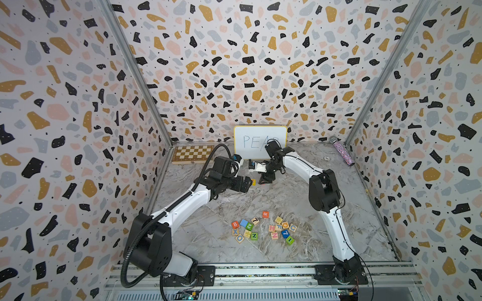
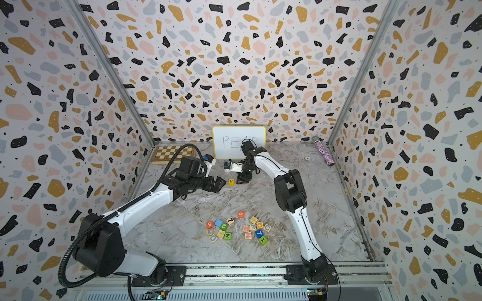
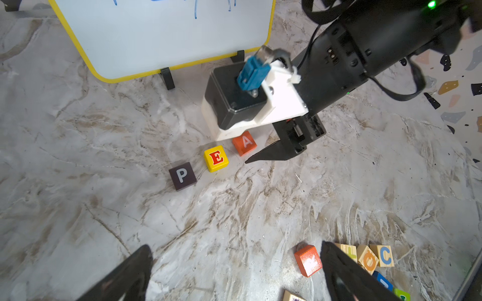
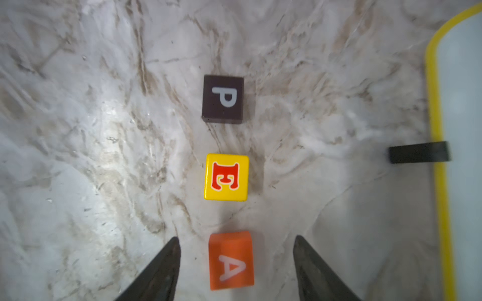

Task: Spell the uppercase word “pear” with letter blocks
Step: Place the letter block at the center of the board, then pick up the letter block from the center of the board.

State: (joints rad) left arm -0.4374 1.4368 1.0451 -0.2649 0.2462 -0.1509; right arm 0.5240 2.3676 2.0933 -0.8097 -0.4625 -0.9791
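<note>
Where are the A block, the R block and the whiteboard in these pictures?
A block (image 4: 230,260): right wrist view, on its lettered top face.
R block (image 1: 265,214): in a top view, on its lettered top face.
whiteboard (image 1: 251,146): in a top view, on its white writing surface.

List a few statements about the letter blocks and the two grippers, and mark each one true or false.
1. The P block, E block and A block lie in one row beside the whiteboard. True.
2. The right gripper is clamped on the A block. False: its jaws are open, with a gap on each side of the block.
3. The R block sits next to the A block. False: it lies far off, by the loose blocks nearer the arm bases.
4. The left gripper is open and holds nothing. True.
</note>
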